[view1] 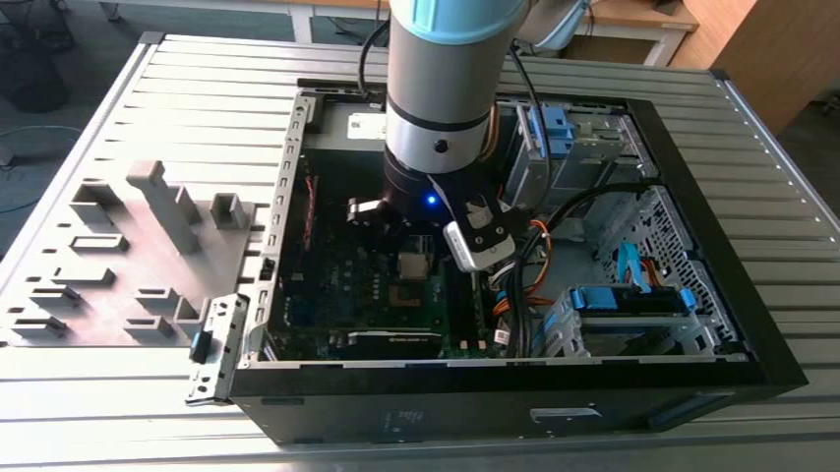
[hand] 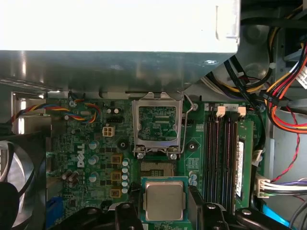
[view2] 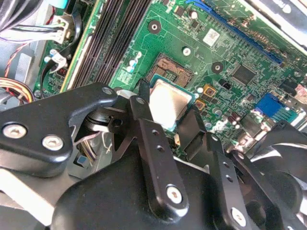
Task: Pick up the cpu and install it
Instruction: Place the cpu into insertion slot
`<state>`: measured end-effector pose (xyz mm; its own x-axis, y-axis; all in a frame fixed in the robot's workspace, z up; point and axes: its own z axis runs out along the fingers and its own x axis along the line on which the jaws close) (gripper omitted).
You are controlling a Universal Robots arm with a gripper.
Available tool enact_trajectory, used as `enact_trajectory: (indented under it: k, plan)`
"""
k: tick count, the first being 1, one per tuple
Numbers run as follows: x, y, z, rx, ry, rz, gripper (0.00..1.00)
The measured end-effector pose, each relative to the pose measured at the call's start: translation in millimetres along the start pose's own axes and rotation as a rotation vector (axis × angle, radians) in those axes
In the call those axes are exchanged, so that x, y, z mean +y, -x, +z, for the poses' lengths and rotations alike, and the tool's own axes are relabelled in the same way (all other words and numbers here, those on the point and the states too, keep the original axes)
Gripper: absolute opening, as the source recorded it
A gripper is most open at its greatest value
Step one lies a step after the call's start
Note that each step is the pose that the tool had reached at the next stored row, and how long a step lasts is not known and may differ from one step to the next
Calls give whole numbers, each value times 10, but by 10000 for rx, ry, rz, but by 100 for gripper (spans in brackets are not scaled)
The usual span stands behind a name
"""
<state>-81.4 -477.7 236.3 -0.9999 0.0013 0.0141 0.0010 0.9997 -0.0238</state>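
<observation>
The cpu (hand: 164, 200), a flat square chip with a silver-grey top and green rim, sits between my gripper's (hand: 164, 207) two black fingers (hand: 128, 213), which are opening at its opposite edges. In both wrist views it hangs just above the green motherboard (hand: 86, 143), beside the empty socket (hand: 156, 168). The socket's metal load plate (hand: 158, 123) stands raised. The second wrist view shows the cpu (view2: 168, 101) partly overlapping the socket (view2: 169, 71), gripper (view2: 169, 112) around it. In the exterior view the arm (view1: 440, 98) reaches down into the open computer case (view1: 735, 374).
Memory slots (hand: 223, 158) run alongside the socket, with bundled cables (hand: 288, 96) beyond them. A fan (hand: 14, 167) sits on the socket's other side. At the exterior view's left lies a grey fixture tray (view1: 118, 256); a drive cage (view1: 630, 305) fills the case's right.
</observation>
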Motion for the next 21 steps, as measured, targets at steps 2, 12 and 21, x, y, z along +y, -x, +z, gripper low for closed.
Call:
enact_trajectory:
  k: [2,12,21]
  plan:
    - [0,-2,12,0,-1,0,47]
    - [3,-59,163,1,-52,1,47]
    - [5,-58,317,1,-68,1,47]
